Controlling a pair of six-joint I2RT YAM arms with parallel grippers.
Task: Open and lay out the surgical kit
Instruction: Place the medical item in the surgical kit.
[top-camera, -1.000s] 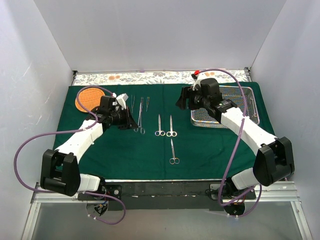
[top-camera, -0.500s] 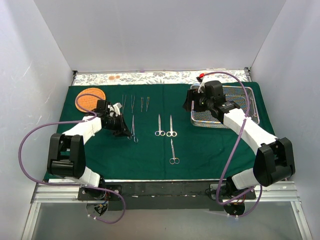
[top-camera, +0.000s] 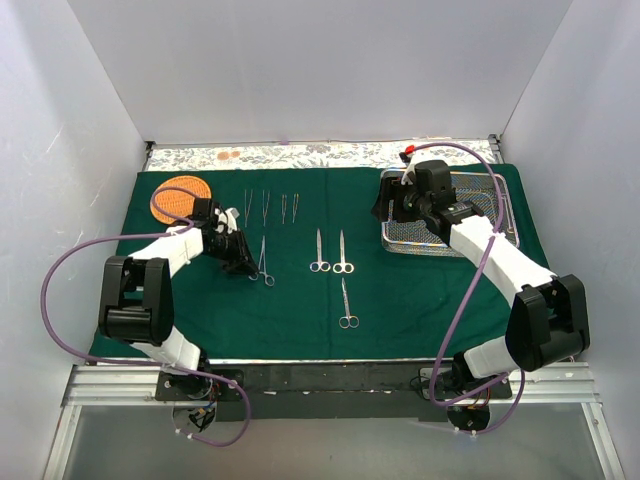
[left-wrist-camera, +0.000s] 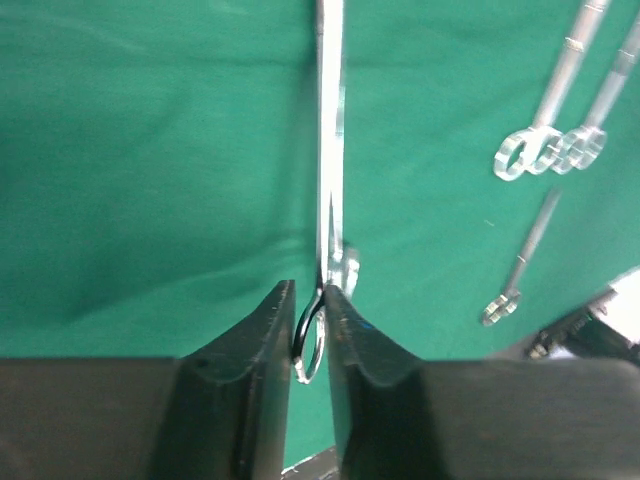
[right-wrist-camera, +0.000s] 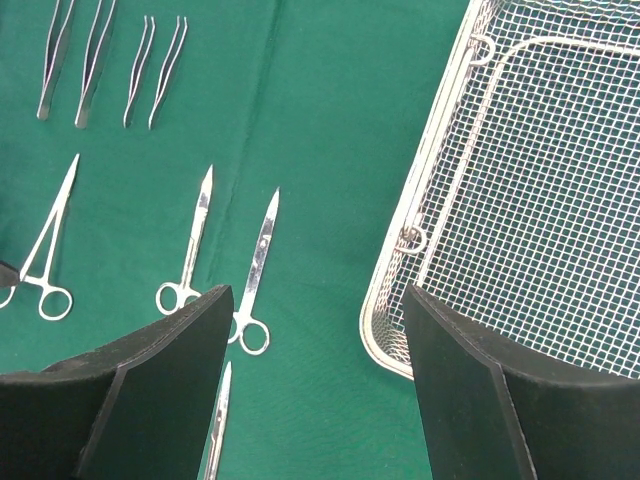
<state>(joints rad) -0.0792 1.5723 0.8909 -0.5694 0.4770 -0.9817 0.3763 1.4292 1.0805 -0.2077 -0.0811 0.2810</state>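
My left gripper (left-wrist-camera: 310, 300) stands with jaws narrowly parted about one finger ring of the ring-handled forceps (left-wrist-camera: 329, 150). I cannot tell whether it pinches. The forceps are tilted up from the green cloth wrap (left-wrist-camera: 150, 150), apart from the paired scissors (left-wrist-camera: 575, 60). I judge them light, rigid and slick, best taken at the ring or shank. My right gripper (right-wrist-camera: 315, 300) is spread and empty above the wire-mesh tray (right-wrist-camera: 418, 238) rim.
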